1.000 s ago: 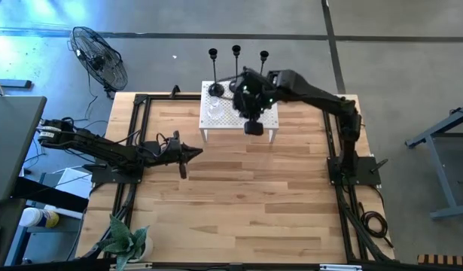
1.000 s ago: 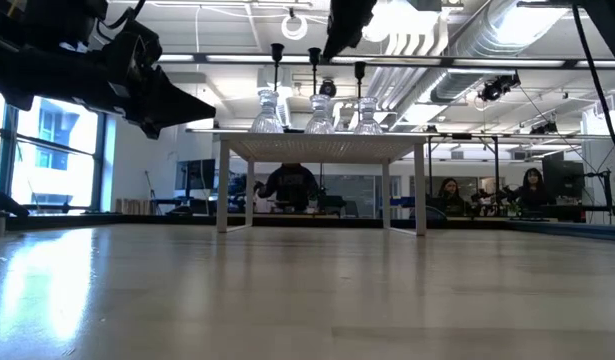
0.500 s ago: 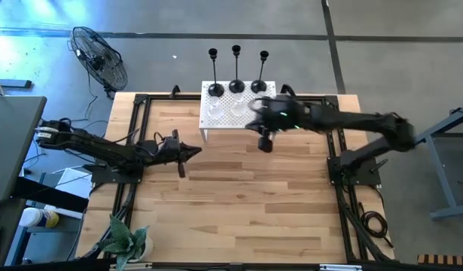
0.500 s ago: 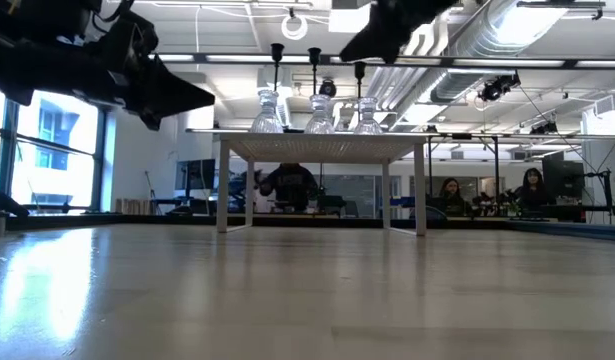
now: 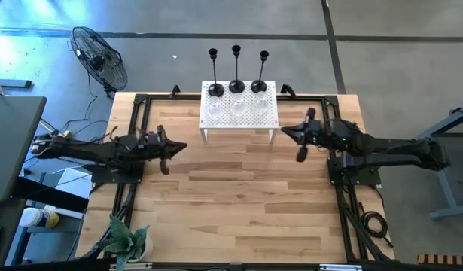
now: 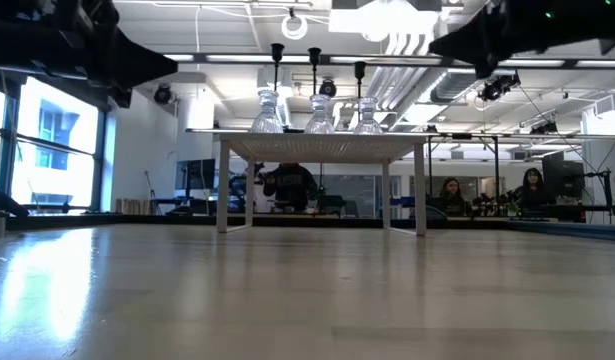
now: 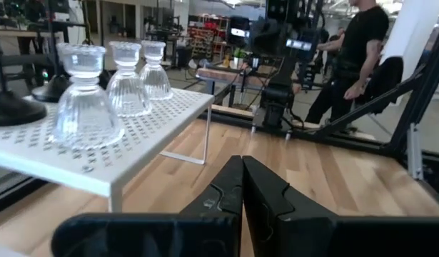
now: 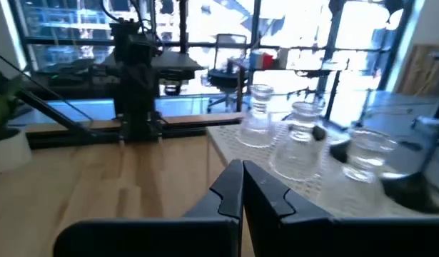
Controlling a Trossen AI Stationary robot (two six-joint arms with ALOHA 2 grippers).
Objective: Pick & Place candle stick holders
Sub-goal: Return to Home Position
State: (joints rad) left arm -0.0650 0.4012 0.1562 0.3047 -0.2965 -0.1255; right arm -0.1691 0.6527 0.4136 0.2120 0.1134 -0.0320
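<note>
— Okay, where are the three black thin-stemmed candle stick holders (image 5: 236,85)?
— I see them upright in a row along the far edge of the white perforated metal shelf (image 5: 269,117). Three clear ribbed glass candle holders (image 7: 128,86) are lined up just in front, one per candlestick.
— Claws?
— My left gripper (image 7: 242,164) hovers over the wooden table (image 5: 231,203) left of the shelf, fingers pressed together, holding nothing. My right gripper (image 8: 242,168) hovers right of the shelf, pinched closed too, empty.

Left tool (image 5: 183,145) closed, right tool (image 5: 284,130) closed, pointing toward each other
</note>
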